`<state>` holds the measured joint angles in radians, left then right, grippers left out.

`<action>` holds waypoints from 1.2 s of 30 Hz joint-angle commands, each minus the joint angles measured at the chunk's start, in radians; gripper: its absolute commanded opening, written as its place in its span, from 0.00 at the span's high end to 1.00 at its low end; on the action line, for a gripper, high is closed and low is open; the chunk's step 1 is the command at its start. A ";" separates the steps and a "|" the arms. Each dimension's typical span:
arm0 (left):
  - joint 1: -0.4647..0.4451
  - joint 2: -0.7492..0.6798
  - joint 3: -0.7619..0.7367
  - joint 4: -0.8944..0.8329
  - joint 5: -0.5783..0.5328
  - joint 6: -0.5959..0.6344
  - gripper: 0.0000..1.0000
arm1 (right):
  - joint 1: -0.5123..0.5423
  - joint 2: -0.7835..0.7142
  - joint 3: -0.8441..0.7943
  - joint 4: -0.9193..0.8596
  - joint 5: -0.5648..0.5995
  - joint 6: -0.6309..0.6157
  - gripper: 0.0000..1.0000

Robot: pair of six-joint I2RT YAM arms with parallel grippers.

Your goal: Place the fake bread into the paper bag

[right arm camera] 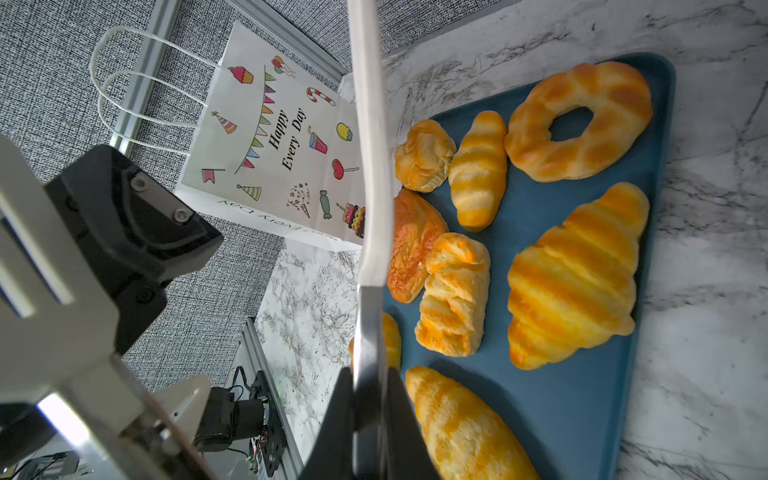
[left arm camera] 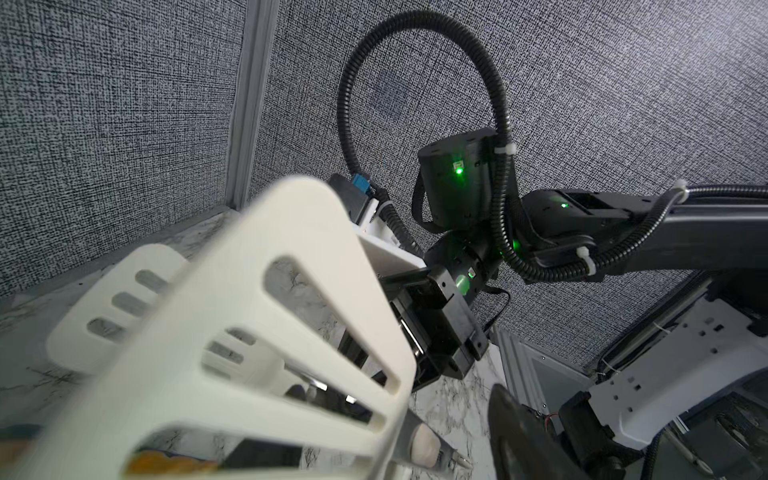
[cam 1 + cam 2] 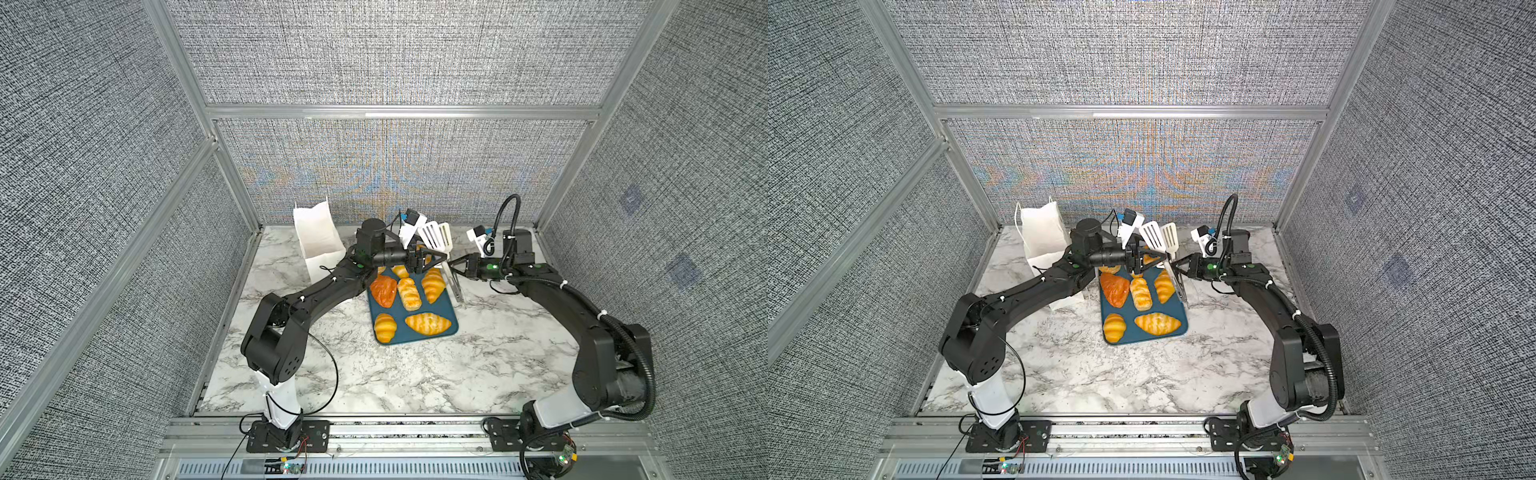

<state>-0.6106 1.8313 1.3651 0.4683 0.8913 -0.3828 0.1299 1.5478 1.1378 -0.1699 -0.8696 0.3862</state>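
Several pieces of fake bread lie on the teal tray (image 3: 399, 320): a reddish triangle (image 3: 383, 291), a ridged roll (image 3: 408, 294), croissants (image 3: 428, 324) and a ring (image 1: 577, 120). The paper bag (image 3: 316, 237) stands upright at the back left, open at the top. My right gripper (image 3: 451, 264) is shut on the metal handle of the white slotted tongs (image 3: 436, 235), which stand over the tray's far right edge. My left gripper (image 3: 434, 259) is open above the tray's far end, its jaws on either side of the tongs. In the left wrist view both fingers show beside the tongs (image 2: 232, 332).
The grey back wall stands close behind the bag and tongs. The left forearm (image 3: 332, 286) lies between the bag and the tray. Marble tabletop (image 3: 415, 374) stretches in front of the tray to the aluminium rail.
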 commanded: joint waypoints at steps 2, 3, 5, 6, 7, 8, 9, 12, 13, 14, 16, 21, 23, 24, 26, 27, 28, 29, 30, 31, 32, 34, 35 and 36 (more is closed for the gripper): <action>0.002 0.008 0.009 0.032 0.029 -0.004 0.35 | 0.002 0.000 0.015 0.047 -0.038 0.024 0.91; 0.001 0.009 0.011 0.032 0.030 -0.005 0.36 | 0.002 0.000 0.016 0.049 -0.042 0.026 0.91; 0.002 0.010 0.014 0.036 0.035 -0.008 0.39 | 0.003 0.000 0.017 0.051 -0.050 0.028 0.90; 0.001 0.011 0.016 0.039 0.034 -0.010 0.41 | 0.004 0.000 0.018 0.051 -0.052 0.029 0.90; 0.002 0.011 0.017 0.041 0.034 -0.011 0.42 | 0.006 0.001 0.019 0.052 -0.052 0.029 0.90; 0.001 0.012 0.018 0.045 0.035 -0.015 0.42 | 0.005 0.001 0.019 0.053 -0.054 0.031 0.90; 0.001 0.014 0.019 0.050 0.037 -0.018 0.43 | 0.006 0.001 0.019 0.053 -0.057 0.033 0.90; 0.001 0.020 0.020 0.063 0.046 -0.025 0.47 | 0.009 0.004 0.018 0.065 -0.063 0.040 0.90; 0.002 0.020 0.020 0.065 0.046 -0.025 0.49 | 0.012 0.003 0.017 0.066 -0.065 0.040 0.90; 0.002 0.020 0.020 0.066 0.045 -0.025 0.51 | 0.014 0.006 0.017 0.066 -0.065 0.040 0.89; 0.002 0.022 0.020 0.064 0.042 -0.025 0.55 | 0.013 0.006 0.016 0.067 -0.066 0.039 0.89; 0.002 0.023 0.020 0.065 0.042 -0.025 0.66 | 0.013 0.007 0.016 0.076 -0.066 0.045 0.89; 0.001 0.023 0.022 0.070 0.040 -0.028 0.68 | 0.013 0.006 0.016 0.077 -0.066 0.045 0.89; 0.001 0.023 0.022 0.073 0.043 -0.029 0.69 | 0.014 0.005 0.015 0.076 -0.066 0.045 0.89; 0.002 0.025 0.023 0.080 0.049 -0.035 0.71 | 0.013 0.000 0.014 0.079 -0.067 0.046 0.89; 0.002 0.025 0.020 0.087 0.049 -0.040 0.74 | 0.013 -0.002 0.014 0.083 -0.066 0.051 0.88; 0.002 0.026 0.020 0.091 0.049 -0.042 0.77 | 0.013 -0.003 0.013 0.088 -0.066 0.055 0.88; 0.002 0.026 0.019 0.096 0.047 -0.044 0.80 | 0.013 -0.004 0.013 0.092 -0.066 0.058 0.88; 0.002 0.026 0.016 0.103 0.044 -0.048 0.83 | 0.014 -0.004 0.011 0.098 -0.068 0.060 0.88; 0.000 0.028 0.013 0.117 0.045 -0.057 0.84 | 0.014 -0.006 0.009 0.105 -0.070 0.062 0.88; 0.002 0.029 0.012 0.128 0.049 -0.065 0.86 | 0.014 -0.007 0.008 0.108 -0.072 0.064 0.88; 0.003 0.032 0.015 0.149 0.055 -0.078 0.87 | 0.013 -0.010 0.007 0.109 -0.073 0.061 0.87; 0.004 0.034 0.018 0.156 0.056 -0.084 0.88 | 0.014 -0.011 0.007 0.108 -0.072 0.059 0.86; 0.006 0.037 0.021 0.167 0.059 -0.091 0.88 | 0.014 -0.014 0.007 0.109 -0.071 0.056 0.84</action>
<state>-0.6094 1.8587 1.3788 0.5804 0.9611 -0.4583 0.1436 1.5455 1.1446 -0.1001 -0.9253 0.4248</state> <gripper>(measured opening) 0.124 0.143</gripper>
